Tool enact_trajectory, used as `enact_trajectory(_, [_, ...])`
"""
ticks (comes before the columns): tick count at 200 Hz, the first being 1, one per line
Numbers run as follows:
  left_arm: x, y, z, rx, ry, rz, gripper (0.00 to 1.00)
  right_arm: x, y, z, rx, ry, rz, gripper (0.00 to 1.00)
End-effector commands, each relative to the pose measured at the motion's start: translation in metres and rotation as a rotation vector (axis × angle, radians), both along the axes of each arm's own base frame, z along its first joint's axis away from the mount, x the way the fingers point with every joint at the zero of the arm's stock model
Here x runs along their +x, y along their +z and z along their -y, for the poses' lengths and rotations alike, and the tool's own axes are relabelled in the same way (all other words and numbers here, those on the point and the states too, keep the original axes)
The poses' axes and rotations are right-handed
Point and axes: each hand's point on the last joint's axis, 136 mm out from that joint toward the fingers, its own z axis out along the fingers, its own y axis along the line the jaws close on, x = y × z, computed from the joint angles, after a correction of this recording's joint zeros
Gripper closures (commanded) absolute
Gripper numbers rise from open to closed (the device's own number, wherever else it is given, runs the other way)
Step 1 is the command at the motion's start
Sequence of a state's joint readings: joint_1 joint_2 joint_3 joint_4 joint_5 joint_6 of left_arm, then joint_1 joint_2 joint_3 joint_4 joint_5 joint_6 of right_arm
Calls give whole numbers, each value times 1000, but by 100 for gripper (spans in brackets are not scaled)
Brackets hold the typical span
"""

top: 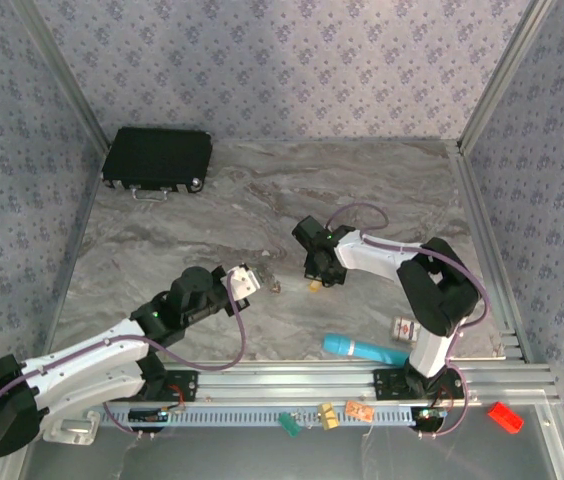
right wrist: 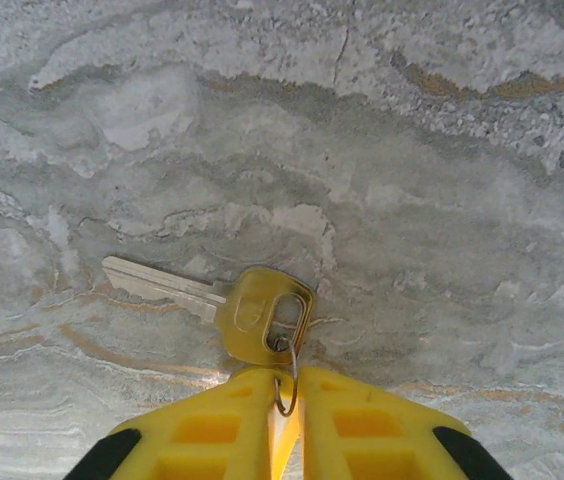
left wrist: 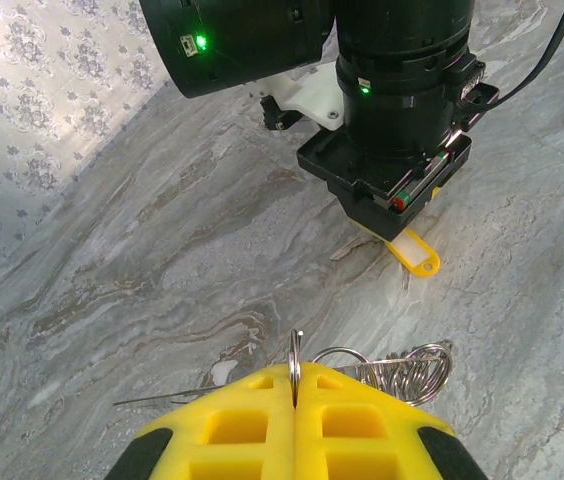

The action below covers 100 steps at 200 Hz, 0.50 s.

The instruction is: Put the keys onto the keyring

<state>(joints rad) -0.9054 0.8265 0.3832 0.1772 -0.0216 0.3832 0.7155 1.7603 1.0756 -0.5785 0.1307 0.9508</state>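
Left closed, right still closing. My left gripper [left wrist: 297, 375] pinches the keyring [left wrist: 295, 347] edge-on, lower centre; coil [left wrist: 412, 365] beside it too tangled to read. My right gripper [right wrist: 286, 373] is closing on the small ring [right wrist: 288, 352], half hidden, on the key [right wrist: 222, 300] mid-frame; blade's long axis points left.

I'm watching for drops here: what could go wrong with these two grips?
1. The right gripper is closing on only the small ring on the key, whose blade lies on the table; once lifted, the key may swing or slip out.
2. The left gripper holds the keyring by one thin loop, edge-on; it could twist when the key is pushed on.
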Motion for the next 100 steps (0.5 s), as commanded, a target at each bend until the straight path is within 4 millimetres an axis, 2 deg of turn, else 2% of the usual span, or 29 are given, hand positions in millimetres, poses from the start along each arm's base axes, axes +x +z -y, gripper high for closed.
enact_trajectory(1, [-3, 11, 3, -30, -21, 18, 100, -5, -6, 5, -30, -10, -28, 88])
enact_trajectory(61, [-3, 12, 3, -28, -25, 19, 100, -3, 0, 5, -48, 5, -3, 100])
enact_trajectory(100, [-3, 13, 3, -24, -25, 18, 100, 3, 30, 2, -85, 95, 104, 100])
